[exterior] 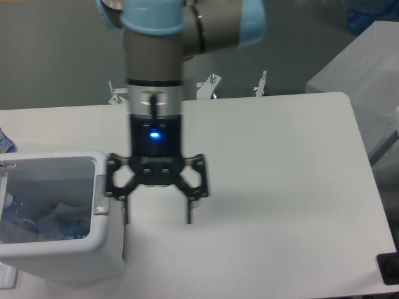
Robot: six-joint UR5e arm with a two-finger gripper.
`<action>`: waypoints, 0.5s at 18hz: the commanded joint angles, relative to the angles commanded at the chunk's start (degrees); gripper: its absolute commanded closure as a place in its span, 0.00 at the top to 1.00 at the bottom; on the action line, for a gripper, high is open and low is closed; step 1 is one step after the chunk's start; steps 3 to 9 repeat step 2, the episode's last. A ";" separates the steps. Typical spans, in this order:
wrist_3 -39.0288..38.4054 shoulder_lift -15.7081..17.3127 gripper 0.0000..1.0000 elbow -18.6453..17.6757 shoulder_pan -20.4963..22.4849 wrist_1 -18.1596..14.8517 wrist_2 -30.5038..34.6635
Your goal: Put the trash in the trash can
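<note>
The white trash can point(103, 246) stands at the table's front left corner. Inside it lies the trash point(53, 218), clear crumpled plastic with bluish bits; I cannot separate the pieces. My gripper point(157, 219) hangs open just right of the can's rim, over bare table, with nothing between its fingers.
A grey latch strip point(100, 193) runs along the can's right rim, close to one of my fingers. A bluish object point(5, 142) peeks in at the far left edge. The white table point(280, 187) stretches to the right. A dark object point(389, 269) sits at the front right corner.
</note>
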 joint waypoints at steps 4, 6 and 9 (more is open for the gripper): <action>5.84 1.06 1.00 0.00 0.70 -4.14 2.10; 5.84 1.06 1.00 0.00 0.70 -4.14 2.10; 5.84 1.06 1.00 0.00 0.70 -4.14 2.10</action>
